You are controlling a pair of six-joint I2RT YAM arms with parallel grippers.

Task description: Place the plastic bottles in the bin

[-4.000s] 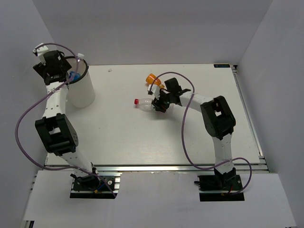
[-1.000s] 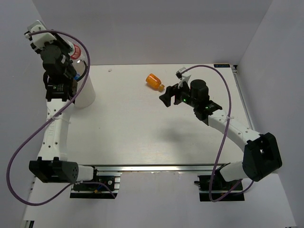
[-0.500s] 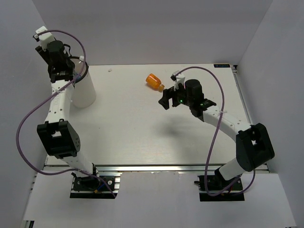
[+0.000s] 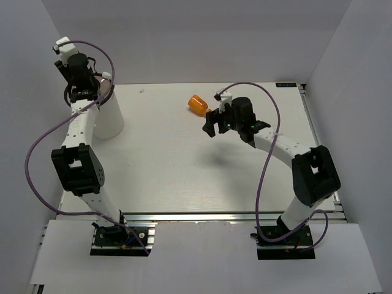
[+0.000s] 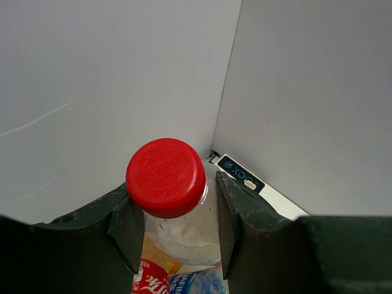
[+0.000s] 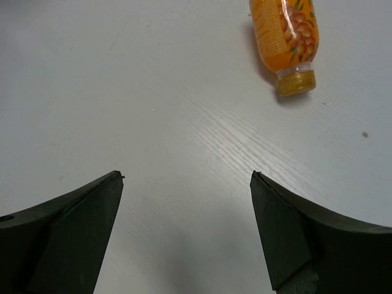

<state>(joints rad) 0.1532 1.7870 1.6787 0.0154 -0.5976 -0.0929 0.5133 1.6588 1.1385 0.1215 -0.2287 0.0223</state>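
My left gripper [image 5: 174, 187] is shut on the neck of a clear plastic bottle [image 5: 184, 236] with a red cap [image 5: 166, 176]; red and blue label print shows below the neck. In the top view this gripper [image 4: 71, 70] hangs over the mouth of the tall white bin [image 4: 108, 119] at the far left, and the arm hides the bottle there. A stubby orange bottle [image 4: 197, 103] lies on its side at the middle back of the table. My right gripper [image 4: 211, 126] hovers open just in front of that orange bottle [image 6: 283, 40], with nothing between its fingers.
The white table [image 4: 184, 171] is walled in by grey panels on three sides. A metal rail [image 4: 318, 141] runs along the right edge. A black and blue sticker [image 5: 239, 173] marks the far table corner. Purple cables loop off both arms.
The left arm has swung its wrist round above the bin, now holding the red-capped bottle. The right gripper has risen and opened wider.
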